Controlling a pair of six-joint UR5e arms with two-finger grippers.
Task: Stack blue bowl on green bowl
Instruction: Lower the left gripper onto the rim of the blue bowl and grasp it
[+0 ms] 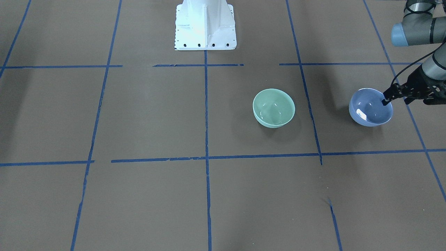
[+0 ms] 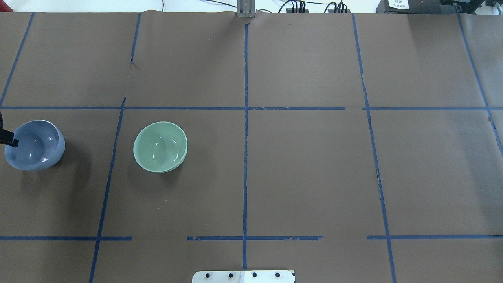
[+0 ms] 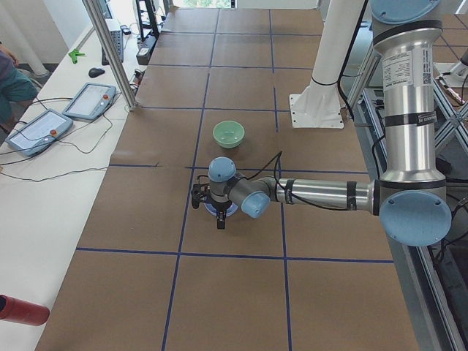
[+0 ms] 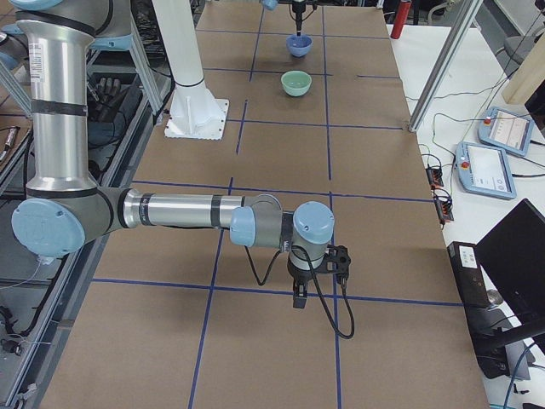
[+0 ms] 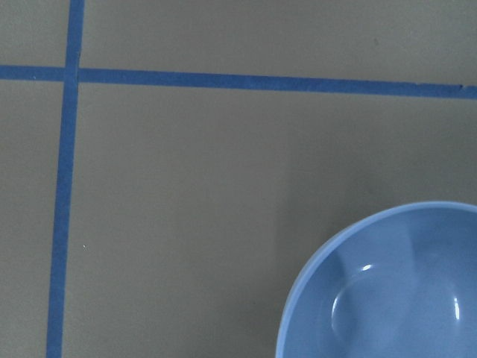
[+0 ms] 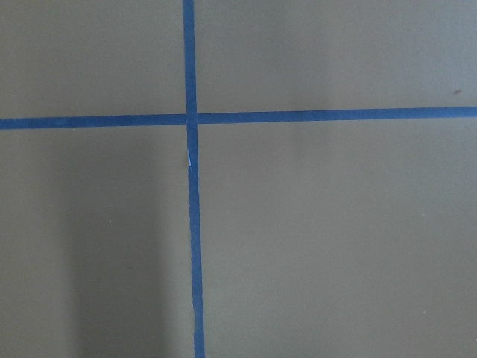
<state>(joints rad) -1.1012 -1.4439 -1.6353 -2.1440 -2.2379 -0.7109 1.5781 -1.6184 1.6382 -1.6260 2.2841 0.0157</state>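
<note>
Gleaming periwinkle with a pale rim, the blue bowl (image 1: 370,108) faces up.

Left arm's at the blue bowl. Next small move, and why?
Probably close the left gripper on the rim of the blue bowl: its tip sits at that rim, the bowl seems to rest on the table, and the green bowl stands apart, empty.

You had the left arm (image 3: 322,194) stretched out low and nearly level, its wrist bent so that the left gripper (image 1: 385,101) pointed down; you could not have told whether its jaws were parted or closed. The right arm (image 4: 179,211) reached out level in the same way, far from the left, with the right gripper (image 4: 300,297) hanging straight down, its jaws unreadable from that side.
</note>
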